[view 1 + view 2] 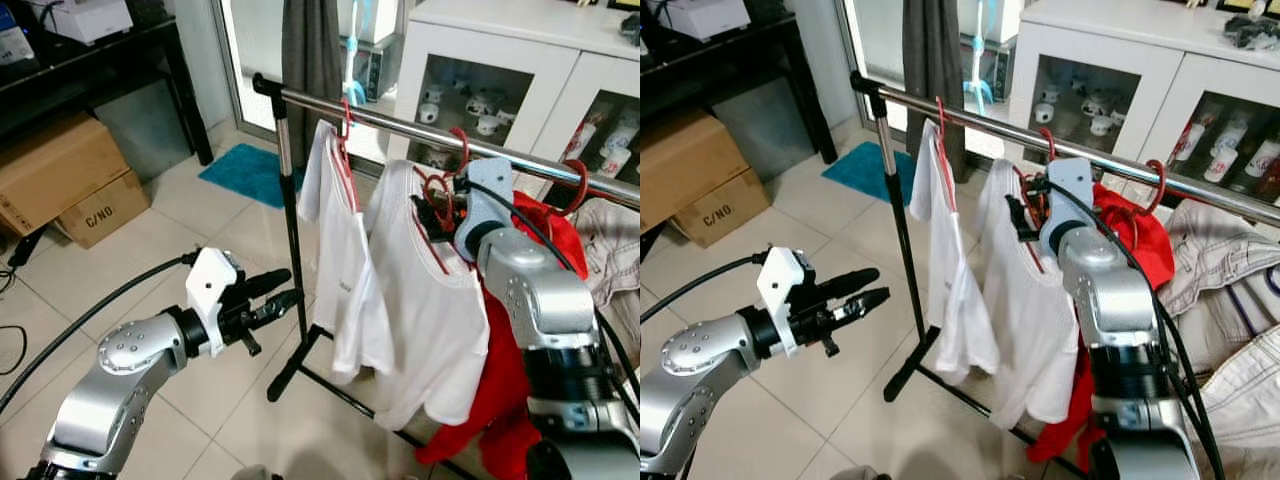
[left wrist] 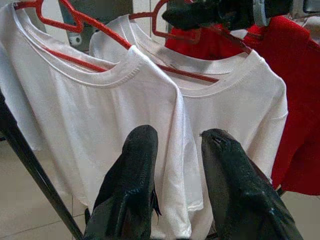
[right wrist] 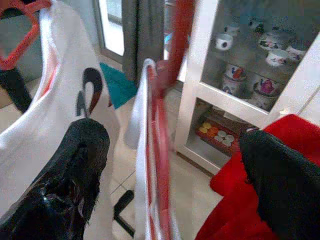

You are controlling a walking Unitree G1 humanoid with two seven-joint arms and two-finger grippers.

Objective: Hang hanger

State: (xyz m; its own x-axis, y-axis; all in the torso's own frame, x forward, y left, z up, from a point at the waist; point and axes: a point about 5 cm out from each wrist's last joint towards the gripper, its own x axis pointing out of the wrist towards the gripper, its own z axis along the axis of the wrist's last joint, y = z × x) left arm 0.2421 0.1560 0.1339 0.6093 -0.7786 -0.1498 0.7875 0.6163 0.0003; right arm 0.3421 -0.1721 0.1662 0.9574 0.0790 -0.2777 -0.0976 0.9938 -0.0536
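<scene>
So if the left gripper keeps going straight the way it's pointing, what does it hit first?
Probably the white T-shirts: the left gripper points at the nearer white T-shirt, near where it overlaps the second. The rack's black upright stands close by, so depth is uncertain.

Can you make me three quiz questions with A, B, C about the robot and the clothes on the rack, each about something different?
1. Where is the right gripper?
A. On the floor
B. Up at the red hanger of the second white shirt on the rail
C. On the cardboard boxes

2. How many white shirts hang on the rail?
A. One
B. Two
C. Four

3. What is the left gripper doing?
A. Holding a shirt
B. Holding a box
C. Holding nothing, fingers a little apart

Answers:
1 B: the eye views show the right arm raised to that hanger by the rail.
2 B: the first white shirt and the second one hang side by side, next to a red garment.
3 C: the left wrist view shows a gap between the two fingers and nothing in it.
</scene>
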